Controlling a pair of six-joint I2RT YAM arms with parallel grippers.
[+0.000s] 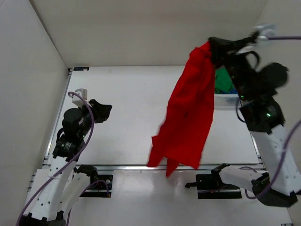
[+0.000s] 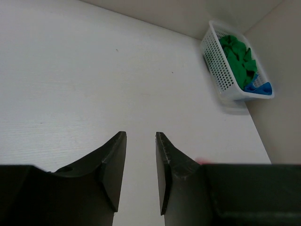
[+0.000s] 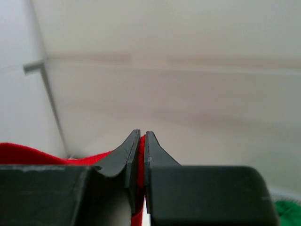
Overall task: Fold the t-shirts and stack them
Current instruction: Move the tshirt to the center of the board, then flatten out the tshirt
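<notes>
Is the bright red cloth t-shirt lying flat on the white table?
No, the bright red cloth t-shirt hangs in the air, pinched by the right gripper.

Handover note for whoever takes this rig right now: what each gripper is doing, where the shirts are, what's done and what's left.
Right gripper: shut on the red t-shirt, raised high; the shirt hangs loose and unfolded above the table.
Left gripper: open, empty, well above bare table on the left.
Green t-shirt and blue t-shirt: crumpled in the white basket at the far right.
Done: red shirt taken up; nothing folded or stacked.
Left: probably spread and fold the red shirt, then fold the green and blue and stack all three.
</notes>
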